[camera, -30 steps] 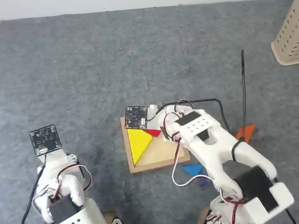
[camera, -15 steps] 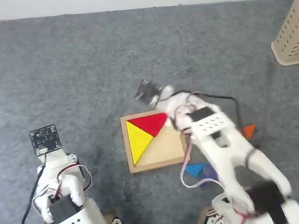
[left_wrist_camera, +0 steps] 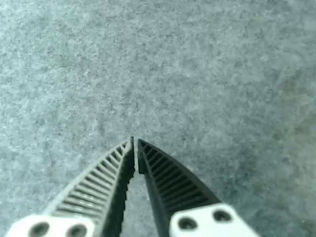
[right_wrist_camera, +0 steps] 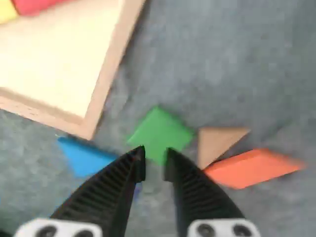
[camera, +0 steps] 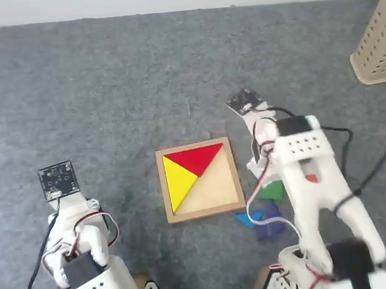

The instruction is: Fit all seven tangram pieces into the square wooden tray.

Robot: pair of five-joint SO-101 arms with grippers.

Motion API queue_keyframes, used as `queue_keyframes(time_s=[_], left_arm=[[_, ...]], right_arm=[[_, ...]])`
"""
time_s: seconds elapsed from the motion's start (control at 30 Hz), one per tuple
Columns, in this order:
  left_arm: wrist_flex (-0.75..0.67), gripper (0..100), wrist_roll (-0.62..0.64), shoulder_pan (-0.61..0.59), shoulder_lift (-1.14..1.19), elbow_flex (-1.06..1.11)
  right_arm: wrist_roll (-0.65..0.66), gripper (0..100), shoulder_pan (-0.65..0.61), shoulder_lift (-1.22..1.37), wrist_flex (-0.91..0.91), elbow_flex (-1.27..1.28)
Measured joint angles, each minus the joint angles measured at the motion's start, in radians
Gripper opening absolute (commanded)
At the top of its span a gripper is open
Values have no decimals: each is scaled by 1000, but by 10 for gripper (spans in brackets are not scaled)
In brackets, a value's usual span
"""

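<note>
Tray [camera: 200,213]: square and wooden, flat on the grey carpet [camera: 107,91], with part of its floor bare wood.
Fitted pieces: a red triangle [camera: 195,159] and a yellow triangle [camera: 178,179] lie inside the tray, meeting along one slanted edge; red fills the far side, yellow the left side.
Loose pieces: a green square [right_wrist_camera: 159,134], blue triangle [right_wrist_camera: 84,157], tan triangle [right_wrist_camera: 217,140] and orange parallelogram [right_wrist_camera: 252,168] lie on the carpet just outside the tray's right rim, near its front right corner. A purple piece [camera: 271,225] lies just beside the blue one.
Right gripper [right_wrist_camera: 154,158]: beside the tray's right rim, over the edge of the green square, jaws a little apart with nothing between them.
Left gripper [left_wrist_camera: 135,143]: well apart from the tray on its left, over bare carpet, jaws together and empty.
</note>
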Motion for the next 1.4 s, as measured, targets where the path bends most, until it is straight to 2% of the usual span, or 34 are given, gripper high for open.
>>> queue_keyframes(time_s=[0.17,0.3,0.37,0.53,0.67,0.8,0.93,1.17,1.3,1.4], left_arm=[[0,13,0,0,0,0],[0,13,0,0,0,0],[0,13,0,0,0,0],[0,13,0,0,0,0],[0,13,0,0,0,0],[0,13,0,0,0,0],[0,13,0,0,0,0],[0,13,0,0,0,0],[0,13,0,0,0,0],[0,13,0,0,0,0]], right_arm=[[-190,214,-20,92,3,-3],[-253,273,-29,126,3,-3],[-278,270,-29,146,2,-3],[-279,147,-25,166,-11,-3],[-265,184,80,135,-12,-3],[-166,233,198,95,-18,-3],[-75,235,224,95,-18,-3],[-167,235,98,80,31,5],[-173,235,-18,-2,31,94],[-157,235,-55,-64,31,157]])
